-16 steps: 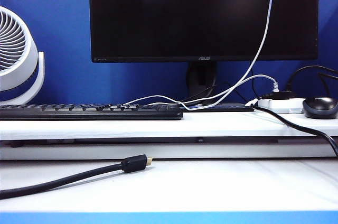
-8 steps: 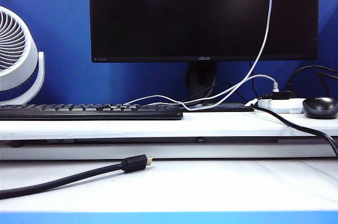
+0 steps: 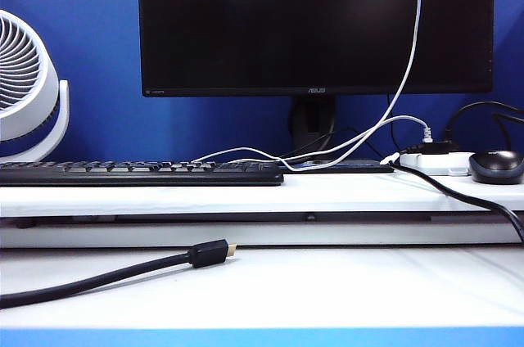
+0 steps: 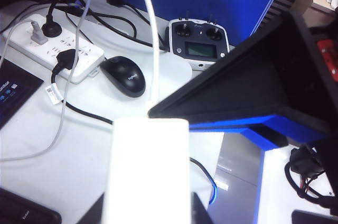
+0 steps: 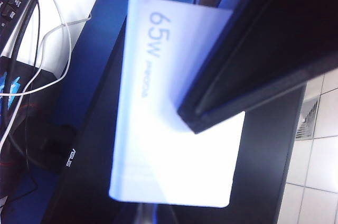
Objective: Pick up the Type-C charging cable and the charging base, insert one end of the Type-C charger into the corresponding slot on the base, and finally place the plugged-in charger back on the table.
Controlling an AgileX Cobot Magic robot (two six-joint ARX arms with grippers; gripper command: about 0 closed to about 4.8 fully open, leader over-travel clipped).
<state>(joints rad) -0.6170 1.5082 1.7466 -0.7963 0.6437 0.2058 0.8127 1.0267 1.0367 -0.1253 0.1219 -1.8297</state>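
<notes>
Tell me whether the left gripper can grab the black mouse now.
Probably not: the left gripper, raised above the table, is full with the charging base. The mouse lies clear below. The right gripper, shut, is by the base.

Charging base (image 5: 158, 145) – smooth matt white plastic; monitor (image 3: 315, 24) – glossy black.

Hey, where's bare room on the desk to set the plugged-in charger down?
Widest: front strip of the table, right of the black cable. Narrower: before the keyboard. Crowded around power strip and mouse; above them the left gripper holds the charging base, the right gripper beside it.
</notes>
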